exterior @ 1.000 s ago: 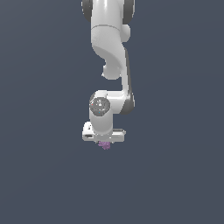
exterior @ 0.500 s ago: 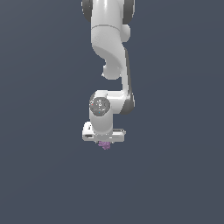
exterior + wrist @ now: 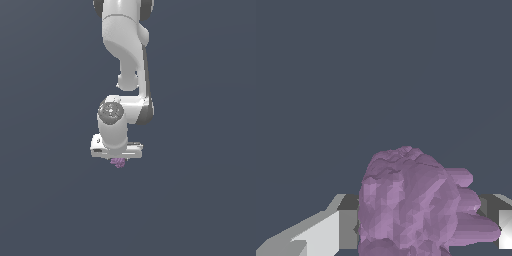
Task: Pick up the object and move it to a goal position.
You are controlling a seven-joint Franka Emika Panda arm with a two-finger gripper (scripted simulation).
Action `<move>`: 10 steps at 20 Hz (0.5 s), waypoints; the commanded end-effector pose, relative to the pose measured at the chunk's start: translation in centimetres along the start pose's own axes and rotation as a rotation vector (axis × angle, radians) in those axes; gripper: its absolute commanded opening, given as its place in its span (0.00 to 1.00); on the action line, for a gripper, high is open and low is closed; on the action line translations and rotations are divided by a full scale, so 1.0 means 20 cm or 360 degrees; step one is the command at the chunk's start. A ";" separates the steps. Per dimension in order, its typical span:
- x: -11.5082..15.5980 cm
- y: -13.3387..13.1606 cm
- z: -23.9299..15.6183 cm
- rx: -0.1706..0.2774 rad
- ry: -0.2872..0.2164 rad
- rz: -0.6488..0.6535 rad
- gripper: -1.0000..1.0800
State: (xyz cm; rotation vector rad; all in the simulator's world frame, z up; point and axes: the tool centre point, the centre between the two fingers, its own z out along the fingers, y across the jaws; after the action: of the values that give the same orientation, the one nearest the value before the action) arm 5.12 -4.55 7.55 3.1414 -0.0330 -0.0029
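Observation:
The purple bumpy cluster (image 3: pixel 118 162) sits between the fingers of my gripper (image 3: pixel 117 161), just under the white hand of the arm, in the middle of the exterior view. Only its lower part shows there. In the wrist view the cluster (image 3: pixel 416 205) fills the space between the two fingers (image 3: pixel 331 232), which press on its sides. The gripper is shut on it. I cannot tell from these views whether the cluster rests on the ground or hangs above it.
The grey floor (image 3: pixel 200 200) spreads evenly around the arm. No other object or goal marker shows in either view.

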 end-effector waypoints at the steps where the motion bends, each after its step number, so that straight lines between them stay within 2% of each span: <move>1: 0.00 0.02 -0.10 0.0000 0.0002 0.0000 0.00; 10: 0.00 0.10 -0.58 0.0001 0.0003 0.0001 0.00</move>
State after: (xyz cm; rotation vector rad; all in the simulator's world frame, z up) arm 5.11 -6.22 17.31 3.1417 -0.0337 -0.0003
